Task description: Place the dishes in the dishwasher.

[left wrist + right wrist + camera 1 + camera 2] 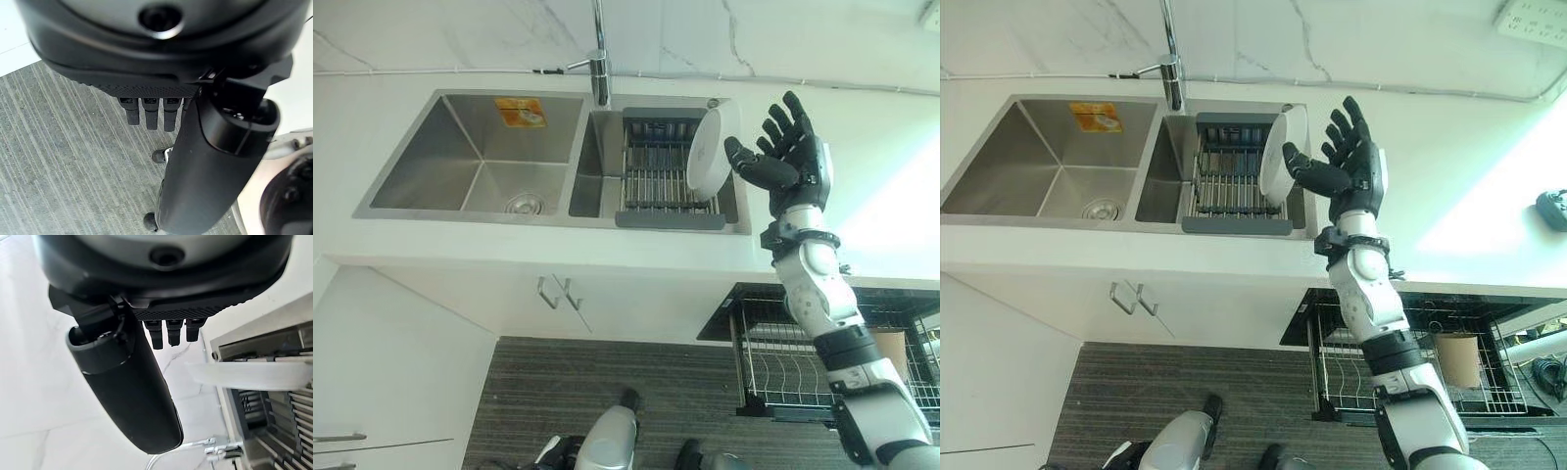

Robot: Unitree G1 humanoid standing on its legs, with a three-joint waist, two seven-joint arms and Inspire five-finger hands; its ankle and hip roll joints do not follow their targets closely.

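1. Plate [710, 149], white, stands on edge at the right end of the drying rack [658, 176] in the sink's [480, 157] right basin.
2. Right hand [791, 157] is spread, fingers straight, thumb at the plate's rim, possibly touching.
3. Left hand [161, 73] hangs over the floor [58, 161], fingers relaxed.
4. Dishwasher rack [1410, 362] is pulled out below the counter [607, 250], right.
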